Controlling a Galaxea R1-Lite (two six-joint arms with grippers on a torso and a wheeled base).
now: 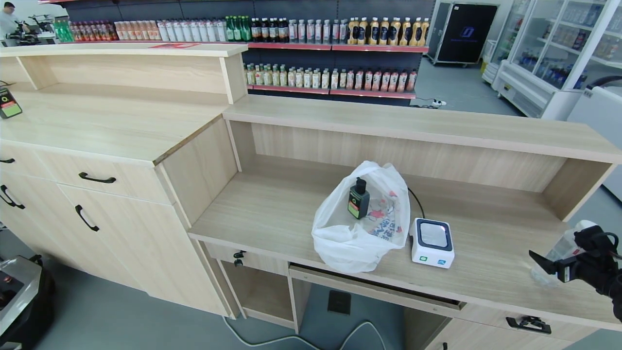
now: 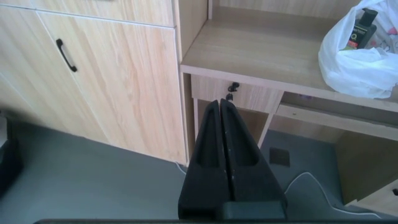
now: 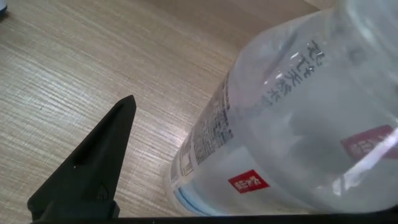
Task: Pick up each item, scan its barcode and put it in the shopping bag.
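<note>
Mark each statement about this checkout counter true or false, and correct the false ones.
1. A green pump bottle sits inside the white shopping bag. True.
2. The scanner lies inside the bag. False: it stands on the counter beside the bag, on the side nearer the robot's right arm.
3. The left gripper has its fingers shut together and holds nothing. True.
4. The right gripper is at the pump bottle. False: it is at a clear bottle near the counter's right end, far from the bag.
5. The clear bottle is already in the bag. False: it is over the counter, past the scanner.
</note>
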